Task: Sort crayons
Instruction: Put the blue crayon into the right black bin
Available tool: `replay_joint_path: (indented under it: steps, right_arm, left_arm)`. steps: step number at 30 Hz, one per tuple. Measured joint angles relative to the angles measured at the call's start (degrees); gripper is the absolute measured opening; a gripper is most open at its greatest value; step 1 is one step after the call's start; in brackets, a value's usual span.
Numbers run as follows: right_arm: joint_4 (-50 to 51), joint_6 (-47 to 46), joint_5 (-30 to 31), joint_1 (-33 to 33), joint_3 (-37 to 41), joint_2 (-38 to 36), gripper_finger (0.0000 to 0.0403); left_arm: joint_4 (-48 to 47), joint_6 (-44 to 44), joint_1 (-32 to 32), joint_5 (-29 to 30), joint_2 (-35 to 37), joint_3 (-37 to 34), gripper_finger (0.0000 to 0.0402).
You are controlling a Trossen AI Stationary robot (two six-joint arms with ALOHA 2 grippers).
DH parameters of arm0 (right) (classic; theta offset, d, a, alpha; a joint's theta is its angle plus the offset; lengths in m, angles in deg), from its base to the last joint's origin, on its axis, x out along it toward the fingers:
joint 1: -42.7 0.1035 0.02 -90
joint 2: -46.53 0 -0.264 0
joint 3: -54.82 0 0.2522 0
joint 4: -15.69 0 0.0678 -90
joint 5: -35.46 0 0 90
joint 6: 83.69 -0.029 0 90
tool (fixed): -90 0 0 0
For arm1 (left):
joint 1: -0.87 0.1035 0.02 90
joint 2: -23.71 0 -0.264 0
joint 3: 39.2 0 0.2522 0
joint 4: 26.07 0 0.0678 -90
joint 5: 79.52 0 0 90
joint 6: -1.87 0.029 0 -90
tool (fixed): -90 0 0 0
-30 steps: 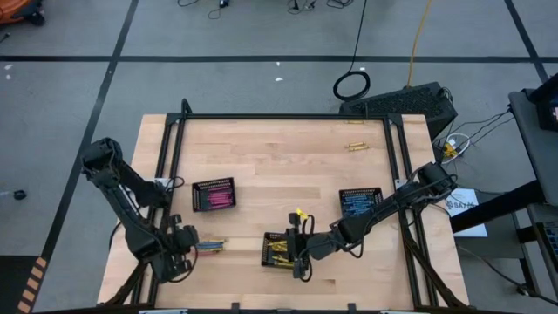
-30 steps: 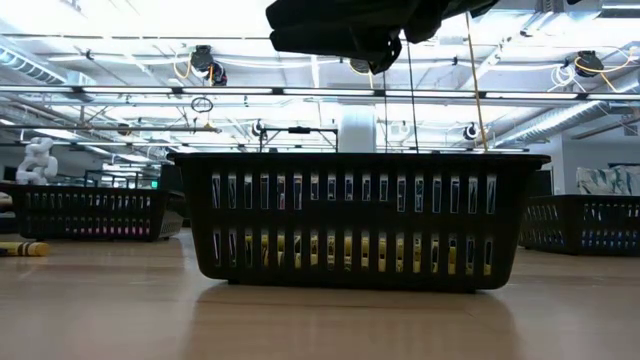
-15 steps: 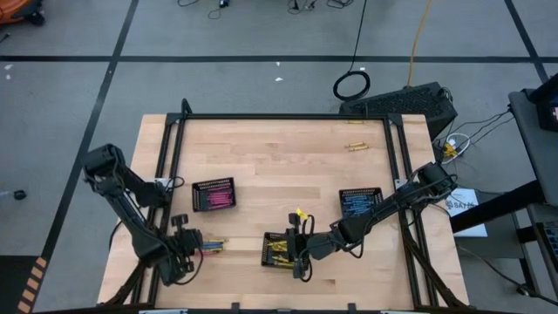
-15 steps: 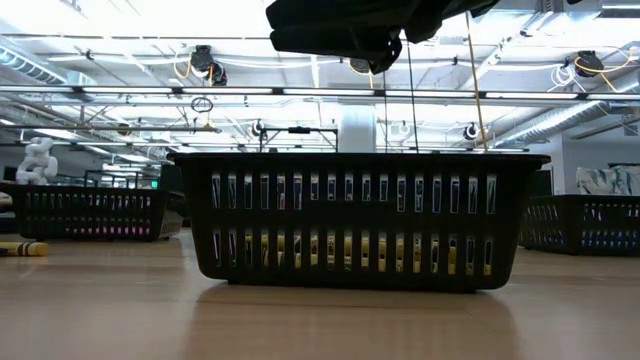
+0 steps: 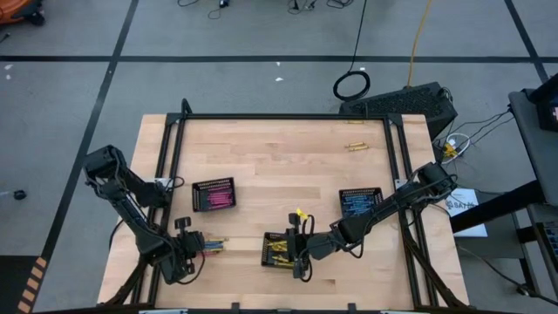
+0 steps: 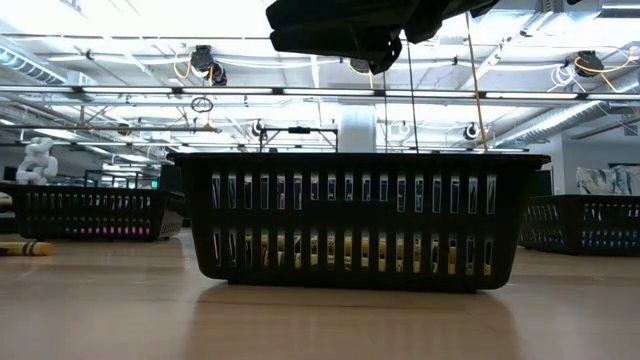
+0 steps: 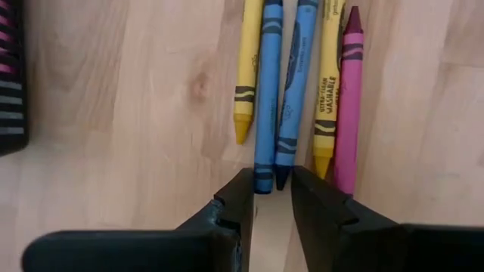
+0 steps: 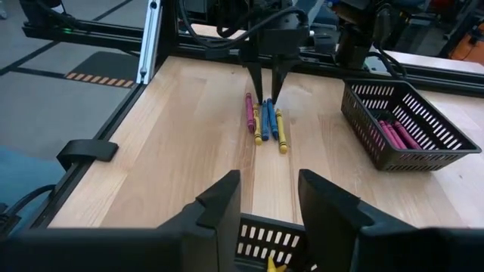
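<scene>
- Near the worktop's (image 5: 261, 148) front-left corner, five loose crayons (image 7: 295, 91) are lying side by side: two yellow, two blue, one pink.
- Left hand (image 7: 271, 198) is hovering at their tips, fingers parted with a narrow gap, grasping nothing; the two blue crayons' ends are sitting just at the gap.
- Right hand (image 8: 268, 198) is hanging released over the middle tray (image 5: 281, 250), which is holding yellow crayons.
- Pink crayons are filling the left tray (image 5: 214, 195); blue ones are lying in the right tray (image 5: 359, 202).
- Two more yellow crayons (image 5: 355, 146) are resting far back on the worktop.
</scene>
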Motion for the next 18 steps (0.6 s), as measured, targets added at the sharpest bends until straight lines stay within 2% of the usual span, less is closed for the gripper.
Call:
replay_joint_path:
  steps: [11,18]
  right_arm:
    - [0.0,0.0,0.0,0.0,0.0,0.0,0.0118]
    - [0.0,0.0,0.0,0.0,0.0,0.0,0.0118]
  left_arm:
    - [1.5,1.7,0.0,0.9,0.0,-0.4,0.0084]
    - [-0.5,0.9,0.1,-1.0,0.0,0.8,0.0083]
